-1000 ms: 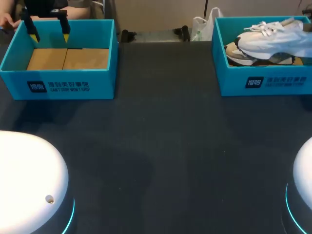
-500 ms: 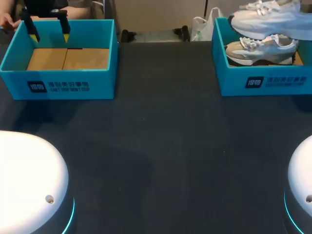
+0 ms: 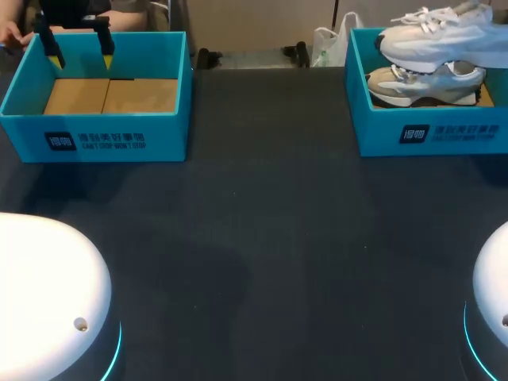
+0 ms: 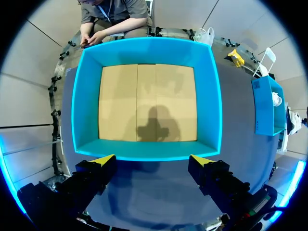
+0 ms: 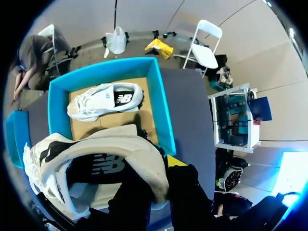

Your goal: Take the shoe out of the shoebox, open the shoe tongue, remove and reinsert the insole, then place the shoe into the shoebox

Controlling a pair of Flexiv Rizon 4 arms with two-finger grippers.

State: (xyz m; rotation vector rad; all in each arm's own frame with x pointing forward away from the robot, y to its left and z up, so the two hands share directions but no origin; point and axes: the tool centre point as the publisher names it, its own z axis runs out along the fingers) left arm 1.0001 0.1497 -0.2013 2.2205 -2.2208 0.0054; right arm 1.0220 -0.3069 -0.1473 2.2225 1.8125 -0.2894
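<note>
Lift-out is in hand: at the upper right of the frame the white lace-up sneaker [image 3: 440, 36] hangs over its teal cardboard shoebox [image 3: 429, 131], clamped in the right gripper [image 5: 159, 175]; the left gripper [image 4: 153, 161] is spread wide, empty; next, I judge, lower it onto the dark table [image 3: 270, 238].

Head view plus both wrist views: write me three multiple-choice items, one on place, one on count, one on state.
1. Where is the lifted shoe?
A. On the bare tabletop.
B. Over the right shoebox.
C. On the floor.

2. How many shoes lie inside the right shoebox?
A. None.
B. One.
C. Two.

3. How is the left claw?
A. Shut on a shoe.
B. Shut on a box wall.
C. Open, holding nothing.

Answers: B, it hangs in the right claw above that box. B, only the second shoe lies on its cardboard floor. C, its yellow tips stand apart over the empty left shoebox.
</note>
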